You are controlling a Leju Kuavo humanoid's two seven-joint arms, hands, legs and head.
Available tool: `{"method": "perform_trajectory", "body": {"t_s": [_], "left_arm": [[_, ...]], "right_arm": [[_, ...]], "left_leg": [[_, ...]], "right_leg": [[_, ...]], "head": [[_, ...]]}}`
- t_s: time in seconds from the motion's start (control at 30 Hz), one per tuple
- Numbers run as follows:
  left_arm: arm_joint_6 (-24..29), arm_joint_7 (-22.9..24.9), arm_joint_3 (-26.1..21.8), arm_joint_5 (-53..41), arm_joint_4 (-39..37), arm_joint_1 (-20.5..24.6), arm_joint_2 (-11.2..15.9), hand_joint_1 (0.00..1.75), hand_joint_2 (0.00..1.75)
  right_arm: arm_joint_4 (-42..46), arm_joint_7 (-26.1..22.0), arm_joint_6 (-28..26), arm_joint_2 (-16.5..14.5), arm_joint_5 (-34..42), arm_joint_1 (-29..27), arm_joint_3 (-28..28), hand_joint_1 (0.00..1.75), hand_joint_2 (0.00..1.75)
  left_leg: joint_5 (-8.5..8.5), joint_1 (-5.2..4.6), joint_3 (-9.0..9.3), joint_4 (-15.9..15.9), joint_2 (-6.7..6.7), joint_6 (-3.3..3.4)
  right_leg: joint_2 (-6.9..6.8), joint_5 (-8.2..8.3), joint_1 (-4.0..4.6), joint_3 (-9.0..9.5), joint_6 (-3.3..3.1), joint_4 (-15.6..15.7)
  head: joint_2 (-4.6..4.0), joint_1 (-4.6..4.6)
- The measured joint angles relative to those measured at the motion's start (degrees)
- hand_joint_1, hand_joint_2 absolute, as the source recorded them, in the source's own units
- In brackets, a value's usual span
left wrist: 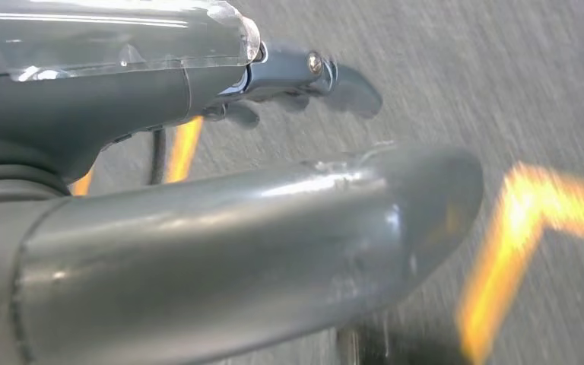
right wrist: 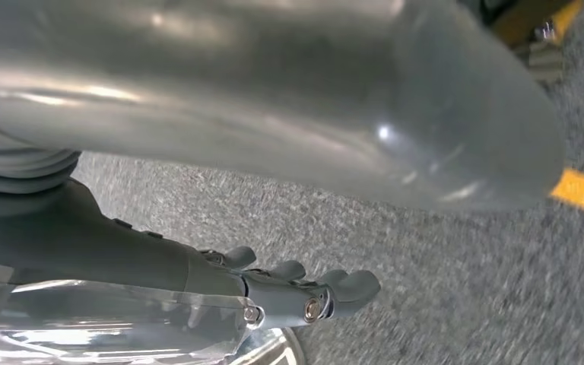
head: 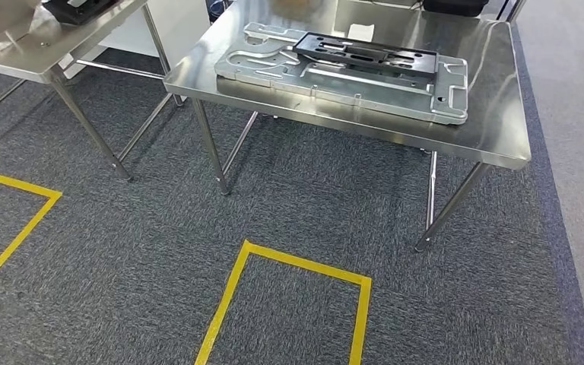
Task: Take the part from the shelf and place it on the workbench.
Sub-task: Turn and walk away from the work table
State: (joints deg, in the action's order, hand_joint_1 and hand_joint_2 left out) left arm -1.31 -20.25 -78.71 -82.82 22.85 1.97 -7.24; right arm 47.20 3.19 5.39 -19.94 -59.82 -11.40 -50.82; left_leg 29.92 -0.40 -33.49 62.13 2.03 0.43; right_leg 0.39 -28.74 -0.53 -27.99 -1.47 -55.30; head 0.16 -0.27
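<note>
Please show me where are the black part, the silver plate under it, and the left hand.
Black part (head: 365, 55): head view, on its middle bar.
Silver plate (head: 365, 95): head view, on its near edge strip.
Left hand (left wrist: 198, 236): left wrist view, on the thick thumb.

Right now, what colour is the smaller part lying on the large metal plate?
Black, clearest in the head view.

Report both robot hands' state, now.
Left robot hand: open, holding nothing.
Right robot hand: open, holding nothing.
</note>
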Motion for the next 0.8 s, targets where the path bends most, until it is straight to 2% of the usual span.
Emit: {"method": "perform_trajectory", "body": {"t_s": [0.07,0.1,0.13,0.17,0.23,0.27,0.3,0.33,0.4,0.43,0.5,0.53,0.57,0.6,0.63,0.67,0.7,0.73,0.77,0.8], "left_arm": [[0.57,1.31,0.1,-0.5,-0.49,0.06,0.83,0.0,0.0],[0.69,1.69,0.17,-0.68,-0.79,0.0,1.08,0.0,0.0],[0.76,1.91,0.26,-0.77,-1.13,-0.11,1.24,0.0,0.0],[0.8,2.04,0.34,-0.84,-1.43,-0.24,1.37,0.0,0.0],[0.85,2.15,0.44,-1.01,-1.91,-0.34,1.48,0.0,0.0],[0.93,2.23,0.5,-1.15,-2.05,-0.29,1.52,0.0,0.0],[1.09,2.46,0.58,-1.39,-2.17,-0.23,1.64,0.0,0.0],[1.34,2.87,0.7,-1.77,-2.29,-0.23,1.81,0.0,0.0],[1.88,3.98,1.03,-2.94,-2.62,-0.43,2.27,0.0,0.0],[2.12,4.47,1.28,-3.67,-2.82,-0.52,2.45,0.0,0.0],[2.56,5.0,2.04,-5.16,-3.21,-0.55,2.73,0.0,0.0],[2.75,5.06,2.51,-5.71,-3.4,-0.51,2.8,0.0,0.0],[2.94,5.02,2.93,-6.09,-3.6,-0.48,2.87,0.0,0.0],[3.04,4.87,3.25,-6.33,-3.79,-0.47,2.92,0.0,0.0],[3.13,4.61,3.48,-6.48,-3.95,-0.48,2.95,0.0,0.0],[3.2,4.27,3.66,-6.6,-4.11,-0.5,2.97,0.0,0.0],[3.23,3.9,3.8,-6.66,-4.23,-0.49,3.02,0.0,0.0],[3.25,3.55,3.94,-6.68,-4.35,-0.45,3.05,0.0,0.0],[3.26,3.26,4.06,-6.7,-4.51,-0.33,3.09,0.0,0.0],[3.25,3.06,4.17,-6.73,-4.66,-0.2,3.16,0.0,0.0]], "right_arm": [[-1.04,-0.48,0.16,-0.02,-1.41,0.39,-1.12,0.0,0.0],[-1.57,-0.57,0.17,-0.02,-1.81,0.64,-1.66,0.0,0.0],[-2.06,-0.63,0.18,-0.03,-2.03,0.93,-2.13,0.0,0.0],[-2.5,-0.67,0.19,-0.03,-2.16,1.18,-2.53,0.0,0.0],[-3.05,-0.76,0.23,-0.02,-2.38,1.51,-3.05,0.0,0.0],[-3.19,-0.85,0.28,0.0,-2.59,1.61,-3.25,0.0,0.0],[-3.34,-0.98,0.42,0.02,-3.01,1.74,-3.49,0.0,0.0],[-3.52,-1.15,0.64,0.03,-3.65,1.98,-3.87,0.0,0.0],[-4.02,-1.37,1.34,0.05,-5.31,2.55,-4.82,0.0,0.0],[-4.33,-1.38,1.8,0.09,-6.21,2.82,-5.28,0.0,0.0],[-5.1,-1.14,2.81,0.19,-8.03,3.12,-6.24,0.0,0.0],[-5.58,-1.0,3.29,0.25,-8.89,3.25,-6.88,0.0,0.0],[-6.13,-0.9,3.7,0.29,-9.74,3.39,-7.63,0.0,0.0],[-6.67,-0.91,4.0,0.33,-10.52,3.57,-8.36,0.0,0.0],[-7.2,-1.07,4.19,0.39,-11.37,3.8,-9.07,0.0,0.0],[-7.68,-1.32,4.32,0.44,-12.19,4.09,-9.7,0.0,0.0],[-8.09,-1.67,4.38,0.49,-12.94,4.38,-10.29,0.0,0.0],[-8.45,-2.02,4.43,0.54,-13.57,4.66,-10.87,0.0,0.0],[-8.78,-2.3,4.49,0.62,-14.05,4.9,-11.44,0.0,0.0],[-9.1,-2.55,4.58,0.69,-14.51,5.14,-11.99,0.0,0.0]], "left_leg": [[3.53,0.58,-3.12,7.1,-0.96,-0.93],[4.23,0.95,-4.09,9.51,-1.12,-1.36],[3.88,1.34,-4.15,10.04,-1.32,-1.76],[2.6,1.71,-3.21,8.5,-1.66,-2.13],[-0.5,2.14,0.57,1.49,-3.42,-2.7],[-1.39,2.13,2.03,-1.48,-4.28,-2.61],[-1.68,2.01,2.84,-3.27,-4.84,-2.29],[-1.42,1.75,2.87,-3.71,-4.94,-1.78],[-1.73,1.61,2.68,-3.83,-3.98,-0.63],[-1.98,1.62,2.65,-4.06,-3.52,-0.13],[-2.62,1.74,2.55,-4.5,-2.57,0.78],[-2.8,1.62,2.31,-4.55,-2.07,1.05],[-2.93,1.48,2.07,-4.52,-1.48,1.26],[-3.01,1.31,1.9,-4.49,-0.79,1.38],[-3.05,1.14,1.8,-4.44,-0.05,1.44],[-3.07,0.97,1.78,-4.36,0.71,1.45],[-3.09,0.84,1.81,-4.28,1.47,1.44],[-3.11,0.77,1.8,-4.2,2.19,1.4],[-3.12,0.64,1.72,-4.05,2.86,1.27],[-3.2,0.66,1.53,-3.95,3.5,1.04]], "right_leg": [[-1.57,-0.01,-0.01,-0.14,-0.15,-0.08],[-2.32,-0.05,-0.04,-0.17,-0.12,-0.14],[-3.03,-0.12,-0.1,-0.2,-0.03,-0.26],[-3.68,-0.25,-0.21,-0.22,0.15,-0.44],[-4.91,-0.72,-0.42,-0.24,0.82,-1.11],[-5.41,-1.02,-0.41,-0.25,1.27,-1.48],[-5.88,-1.25,-0.35,-0.22,1.69,-1.74],[-6.25,-1.34,-0.27,-0.15,2.12,-1.84],[-6.77,-1.34,-0.38,0.04,2.92,-1.74],[-6.19,-1.73,-0.51,-0.03,3.3,-2.06],[-3.68,-4.43,-0.76,-1.54,3.67,-5.51],[-2.23,-6.46,-0.77,-3.1,3.68,-8.88],[-1.4,-8.32,-0.75,-4.96,3.63,-12.7],[-0.98,-9.34,-0.71,-6.51,3.55,-15.8],[-0.76,-9.23,-0.67,-7.33,3.41,-17.27],[-0.56,-7.97,-0.61,-7.16,3.16,-16.59],[-0.1,-5.86,-0.5,-6.03,2.77,-13.9],[1.02,-3.67,-0.36,-4.42,2.23,-10.09],[2.42,-2.12,-0.29,-2.93,1.68,-6.52],[3.52,-1.23,-0.19,-1.91,1.28,-3.98]], "head": [[-0.01,-0.32],[-0.01,-0.33],[0.0,-0.33],[0.0,-0.32],[0.0,-0.34],[0.0,-0.35],[-0.01,-0.29],[-0.01,-0.25],[-0.01,-0.14],[-0.01,-0.08],[-0.01,0.1],[0.0,0.19],[0.0,0.22],[0.0,0.25],[0.0,0.25],[0.0,0.25],[0.0,0.25],[0.0,0.26],[0.0,0.19],[0.0,0.16]]}}
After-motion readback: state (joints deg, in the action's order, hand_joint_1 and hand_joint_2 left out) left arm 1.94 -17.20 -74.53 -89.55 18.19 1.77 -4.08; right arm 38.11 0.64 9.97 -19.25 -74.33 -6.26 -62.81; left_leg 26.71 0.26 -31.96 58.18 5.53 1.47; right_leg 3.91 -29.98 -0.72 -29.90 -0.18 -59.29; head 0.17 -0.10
